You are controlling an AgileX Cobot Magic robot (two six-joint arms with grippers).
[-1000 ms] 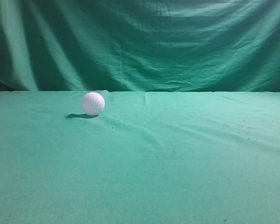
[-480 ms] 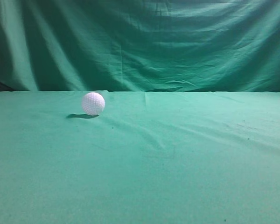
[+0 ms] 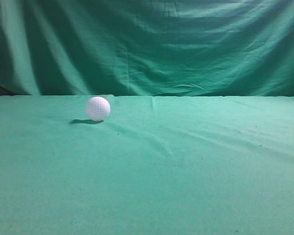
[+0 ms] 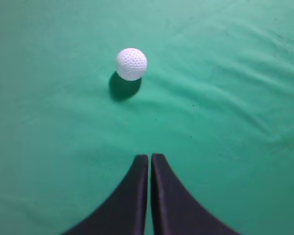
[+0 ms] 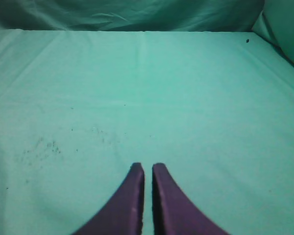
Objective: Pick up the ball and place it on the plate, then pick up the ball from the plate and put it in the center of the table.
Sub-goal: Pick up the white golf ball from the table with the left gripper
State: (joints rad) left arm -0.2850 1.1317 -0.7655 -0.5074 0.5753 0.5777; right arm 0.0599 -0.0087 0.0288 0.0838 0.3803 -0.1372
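Green cloth, slightly wrinkled, covers the table point(image 3: 196, 186) from edge to edge, and a darker green backdrop cloth point(image 3: 186, 44) hangs in folds behind its far edge. White and dimpled, the ball point(image 3: 98, 108) rests on the cloth toward the far edge and left of the middle in the exterior view, with a small dark shadow just to its left. Neither arm shows in that view.

From the left wrist view the ball point(image 4: 131, 64) lies ahead of the left gripper point(image 4: 150, 159) and a little to its left, clearly apart from it, with bare cloth between them. The two dark fingers point(image 4: 132, 196) are pressed together, only a thin slit showing between them, and they pinch nothing.

From the right wrist view the right gripper point(image 5: 148, 169) hangs over bare cloth, its purple-dark fingers point(image 5: 130, 205) also drawn nearly together with a narrow gap and nothing held. Faint dark specks point(image 5: 44, 147) dot the cloth ahead and to its left, and the far edge of the table meets the backdrop at the top. The ball is not visible there.
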